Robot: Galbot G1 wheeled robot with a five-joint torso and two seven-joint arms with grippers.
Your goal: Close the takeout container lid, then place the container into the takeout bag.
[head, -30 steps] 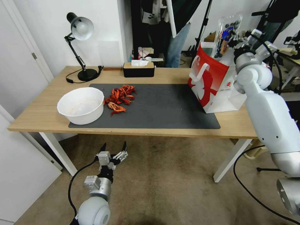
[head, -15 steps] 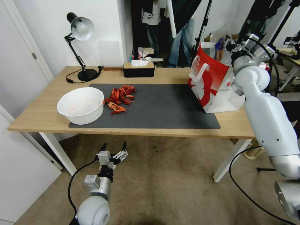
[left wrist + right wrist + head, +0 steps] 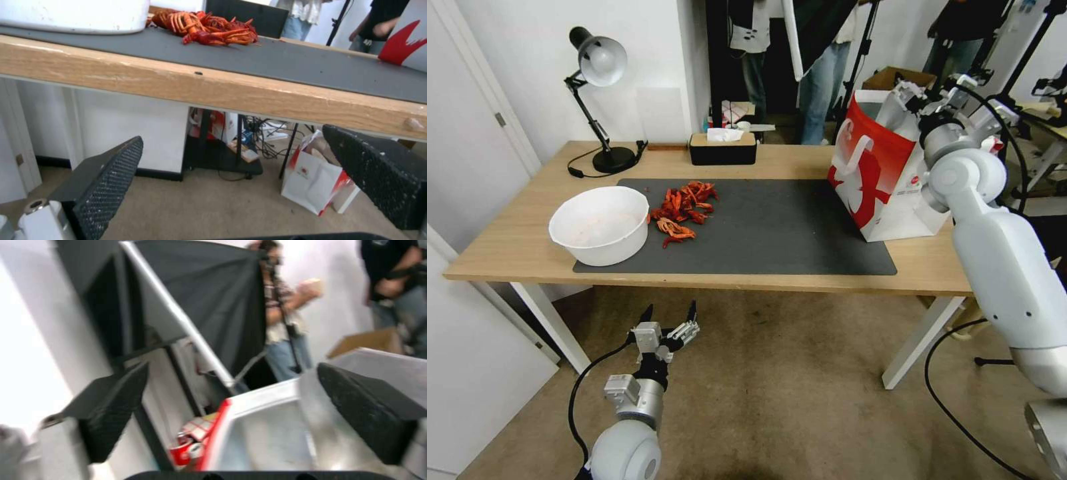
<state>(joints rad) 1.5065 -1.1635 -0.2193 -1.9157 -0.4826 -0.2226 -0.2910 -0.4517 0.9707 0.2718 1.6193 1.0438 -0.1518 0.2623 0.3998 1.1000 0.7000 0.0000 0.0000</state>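
Fingers of our right gripper point(image 3: 231, 413) stand wide apart, holding nothing, over the takeout bag's point(image 3: 880, 180) open mouth; our left gripper point(image 3: 668, 321) is held open just in front of the table point(image 3: 507, 247).

On the table point(image 3: 514, 250) a mat point(image 3: 774, 227) is laid; the bowl point(image 3: 600, 225) and crayfish point(image 3: 684, 207) are set at its left, the takeout bag point(image 3: 880, 180) at its right edge.
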